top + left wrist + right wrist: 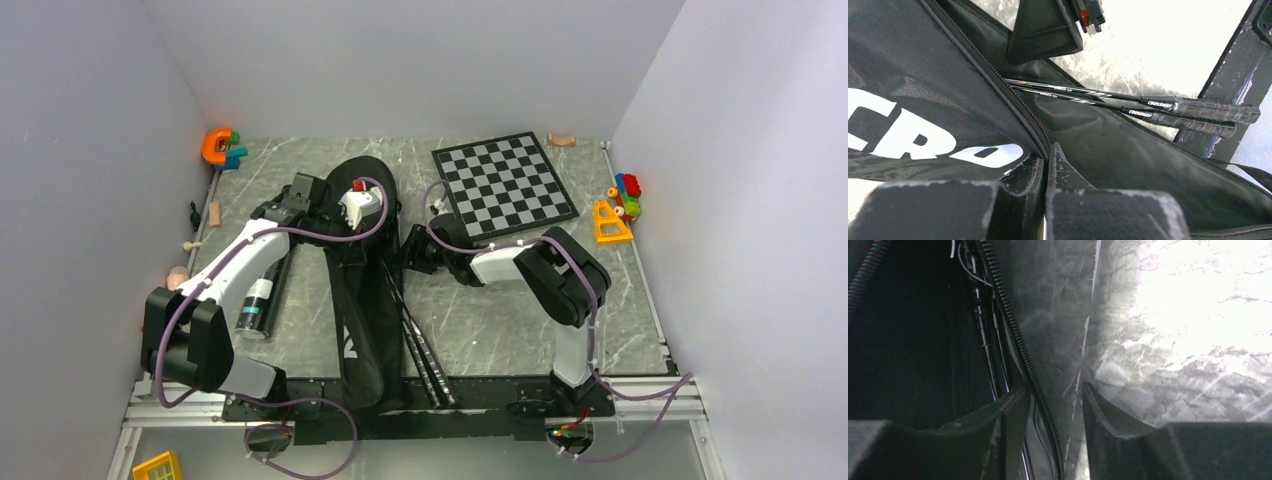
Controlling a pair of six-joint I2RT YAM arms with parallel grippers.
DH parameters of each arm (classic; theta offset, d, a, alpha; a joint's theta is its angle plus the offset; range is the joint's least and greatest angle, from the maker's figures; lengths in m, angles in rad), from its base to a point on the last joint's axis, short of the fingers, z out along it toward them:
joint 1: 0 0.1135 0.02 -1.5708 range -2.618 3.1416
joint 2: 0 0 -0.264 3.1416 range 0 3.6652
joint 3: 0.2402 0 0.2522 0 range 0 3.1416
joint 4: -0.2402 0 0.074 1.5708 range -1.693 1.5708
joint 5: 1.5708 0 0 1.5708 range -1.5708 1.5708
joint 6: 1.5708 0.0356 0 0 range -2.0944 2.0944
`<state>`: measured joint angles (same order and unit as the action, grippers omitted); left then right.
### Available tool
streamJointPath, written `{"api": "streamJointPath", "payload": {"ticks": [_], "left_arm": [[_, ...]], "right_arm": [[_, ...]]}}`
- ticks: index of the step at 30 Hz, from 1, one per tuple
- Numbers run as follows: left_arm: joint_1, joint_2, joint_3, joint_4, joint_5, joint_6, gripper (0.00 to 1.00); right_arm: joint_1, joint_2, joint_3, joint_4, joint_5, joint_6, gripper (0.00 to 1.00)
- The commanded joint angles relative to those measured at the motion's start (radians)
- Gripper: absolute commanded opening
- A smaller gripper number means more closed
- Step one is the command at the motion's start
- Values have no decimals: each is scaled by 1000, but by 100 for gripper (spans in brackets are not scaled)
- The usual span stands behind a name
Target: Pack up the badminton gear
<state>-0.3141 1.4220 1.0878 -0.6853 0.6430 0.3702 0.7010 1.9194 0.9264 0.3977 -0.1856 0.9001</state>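
The bag (352,300) lies lengthwise mid-worktop (500,320), its zip open along the right side; two rackets (1193,111) lie in it, their grips sticking out at the near end; the left pincer (1046,160) is clenched on the bag's zip edge; the right pincer (1053,402) is released, its fingers either side of the bag's flap; the tube (258,300) lies left of the bag, under the left arm.
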Motion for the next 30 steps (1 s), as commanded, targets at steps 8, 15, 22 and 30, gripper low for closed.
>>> {"api": "streamJointPath", "payload": {"ticks": [8, 15, 22, 30], "left_arm": [[-7, -73, -26, 31, 49, -12, 0], [-10, -94, -36, 35, 54, -16, 0], [-14, -86, -13, 64, 78, -40, 0], [-43, -53, 6, 82, 119, -36, 10]], "right_arm": [[-9, -29, -69, 135, -30, 66, 23], [-10, -116, -63, 104, -40, 67, 0], [-6, -262, -52, -17, -8, 31, 0], [11, -357, -29, -100, 2, 15, 0]]}}
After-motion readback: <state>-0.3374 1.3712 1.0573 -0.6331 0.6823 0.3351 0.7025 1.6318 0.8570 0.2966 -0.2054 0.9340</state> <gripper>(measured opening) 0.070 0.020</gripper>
